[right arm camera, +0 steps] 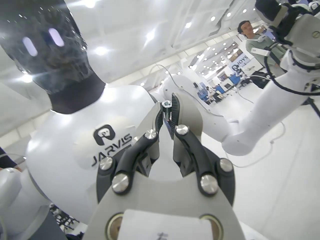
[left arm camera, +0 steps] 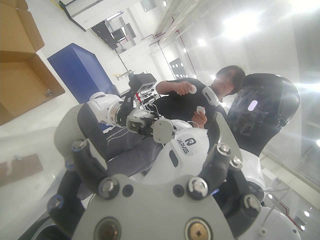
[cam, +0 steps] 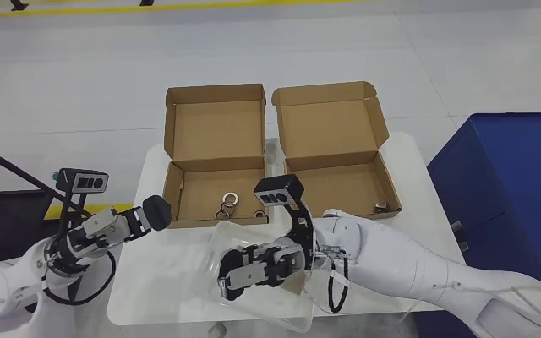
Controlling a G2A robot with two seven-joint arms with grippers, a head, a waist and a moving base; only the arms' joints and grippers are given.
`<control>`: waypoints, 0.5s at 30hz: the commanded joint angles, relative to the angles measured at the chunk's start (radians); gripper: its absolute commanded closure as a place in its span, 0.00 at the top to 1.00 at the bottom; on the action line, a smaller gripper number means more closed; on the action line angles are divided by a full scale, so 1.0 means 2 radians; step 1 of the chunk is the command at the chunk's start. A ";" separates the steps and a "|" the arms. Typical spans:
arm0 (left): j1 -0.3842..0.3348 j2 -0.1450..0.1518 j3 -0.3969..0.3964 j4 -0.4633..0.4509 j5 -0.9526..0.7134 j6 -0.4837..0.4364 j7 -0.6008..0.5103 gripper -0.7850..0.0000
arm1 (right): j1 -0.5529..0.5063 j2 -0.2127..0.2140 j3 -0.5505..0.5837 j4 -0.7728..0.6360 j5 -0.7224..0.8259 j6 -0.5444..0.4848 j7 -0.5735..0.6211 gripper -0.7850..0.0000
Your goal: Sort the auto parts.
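Your right gripper (right arm camera: 167, 116) is clamping a small metal bolt (right arm camera: 166, 108) between its fingertips. It is pointing up toward the robot's head and hovering above the clear plastic tray (cam: 279, 321) at the near edge of the tabletop (cam: 161, 279). Your left gripper (left arm camera: 150, 128) is standing with its fingers wide apart, gripping nothing, at the tabletop's left edge just beside the left cardboard box (cam: 211, 127). Metal rings (cam: 229, 201) are lying in that box, and a small metal part (cam: 382, 206) is sitting in the near right corner of the right cardboard box (cam: 330, 122).
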 commanded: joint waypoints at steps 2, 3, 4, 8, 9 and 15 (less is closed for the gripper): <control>0.000 0.000 0.000 0.000 0.000 0.000 0.000 1.00 | -0.015 0.003 0.021 -0.011 0.109 0.058 0.084 0.00; 0.000 0.000 0.000 0.000 0.000 0.000 0.000 1.00 | -0.020 0.005 0.032 -0.013 0.135 0.080 0.106 0.00; 0.000 0.000 0.000 0.000 0.000 0.000 0.000 1.00 | -0.027 0.006 0.044 -0.014 0.155 0.100 0.126 0.00; 0.000 0.000 0.000 0.000 0.000 0.000 0.000 1.00 | -0.059 0.006 0.084 -0.016 0.218 0.178 0.203 0.00; 0.000 0.000 0.000 0.000 0.000 0.000 0.000 1.00 | -0.066 0.005 0.092 -0.017 0.230 0.191 0.217 0.00; 0.000 0.000 0.000 0.000 0.000 0.000 0.000 1.00 | -0.094 -0.006 0.108 -0.018 0.265 0.256 0.243 0.00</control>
